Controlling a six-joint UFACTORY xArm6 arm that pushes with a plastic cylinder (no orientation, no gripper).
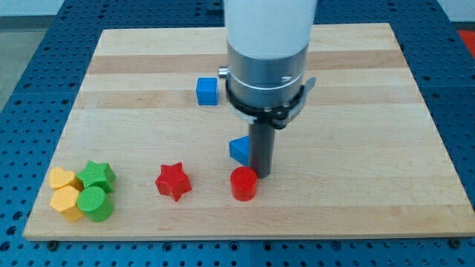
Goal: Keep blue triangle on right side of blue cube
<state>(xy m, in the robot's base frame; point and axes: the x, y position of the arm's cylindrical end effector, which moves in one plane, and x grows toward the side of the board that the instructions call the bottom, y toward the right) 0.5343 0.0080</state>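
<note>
Yellow and green blocks (80,193) huddle bottom-left. Rod's tip (262,173), no gripper at all, touches the blue triangle (240,150), right of and below the blue cube (207,91). Pushing leftward risks sliding it past the cube.

camera view: sole view | raised, beyond the board's (415,111) near long edge | tilted down across the wood, close range | whole board in frame, arm body cut off at the view's top
</note>
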